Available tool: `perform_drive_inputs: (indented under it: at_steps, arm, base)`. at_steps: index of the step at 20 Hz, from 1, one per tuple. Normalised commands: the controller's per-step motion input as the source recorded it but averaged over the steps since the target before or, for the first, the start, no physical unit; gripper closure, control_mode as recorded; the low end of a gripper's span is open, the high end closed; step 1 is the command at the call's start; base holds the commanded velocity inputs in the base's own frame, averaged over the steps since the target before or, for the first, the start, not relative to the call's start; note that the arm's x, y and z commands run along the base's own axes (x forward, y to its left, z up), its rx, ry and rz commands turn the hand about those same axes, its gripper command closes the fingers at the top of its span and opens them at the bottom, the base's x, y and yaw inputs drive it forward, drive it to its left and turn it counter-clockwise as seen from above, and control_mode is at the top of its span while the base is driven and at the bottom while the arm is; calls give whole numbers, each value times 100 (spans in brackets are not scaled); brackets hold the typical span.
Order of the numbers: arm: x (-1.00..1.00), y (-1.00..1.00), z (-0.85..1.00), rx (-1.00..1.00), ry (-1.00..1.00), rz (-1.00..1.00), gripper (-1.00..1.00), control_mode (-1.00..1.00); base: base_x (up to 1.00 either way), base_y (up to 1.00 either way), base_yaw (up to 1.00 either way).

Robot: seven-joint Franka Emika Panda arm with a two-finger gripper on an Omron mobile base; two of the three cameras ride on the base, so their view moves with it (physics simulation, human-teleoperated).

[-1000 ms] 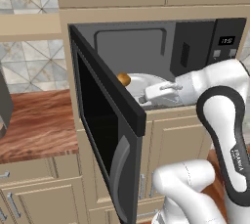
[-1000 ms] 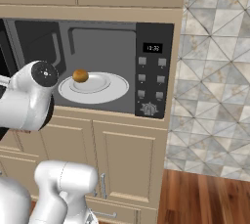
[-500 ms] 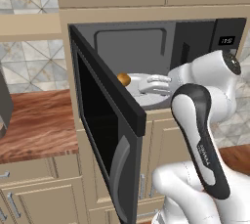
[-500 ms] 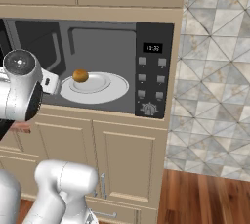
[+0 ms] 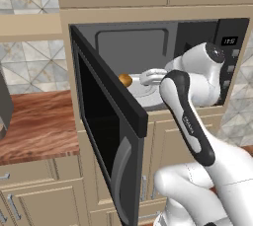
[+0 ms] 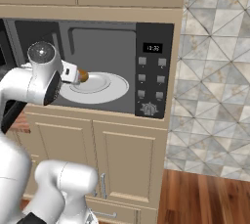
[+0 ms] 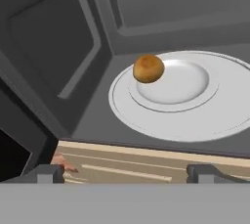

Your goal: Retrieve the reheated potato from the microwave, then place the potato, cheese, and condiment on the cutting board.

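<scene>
A: Where does your small golden-brown oval potato (image 7: 148, 68) sit?

B: You have it inside the large black built-in microwave (image 6: 97, 66), on the left rim of the round white plate (image 7: 195, 110) that lies on the oven floor. From the right base view you see it just beyond the hand, near the middle of the cavity.

A: And the door?

B: Your dark glass microwave door (image 5: 106, 136) stands swung wide to the left, edge toward you.

A: What about your two-finger gripper (image 7: 126, 173)?

B: Its jaws are spread wide and grasp nothing. You see both dark fingertips (image 7: 46, 173) low in the hand view, over the tan cabinet edge (image 7: 146, 162) in front of the oven, apart from the potato.
</scene>
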Motion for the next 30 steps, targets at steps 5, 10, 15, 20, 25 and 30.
perform_drive_inputs:
  at_steps: [5, 10, 15, 20, 25, 30]
  arm:
    - [69, 5, -32, -18, -3, 0, -100, -100]
    - [71, 6, -27, -8, -3, 0, -100, -100]
    - [65, 7, -16, 0, 0, 0, -100, -100]
    - [60, 18, -8, 0, 0, 0, -100, -100]
    - [53, 21, -17, 0, 2, -3, -100, -100]
    - [53, 11, -23, 0, 4, -7, -100, -100]
  base:
    - [0, 0, 0]
    - [0, 0, 0]
    - [0, 0, 0]
    - [0, 0, 0]
    - [0, 0, 0]
    - [0, 0, 0]
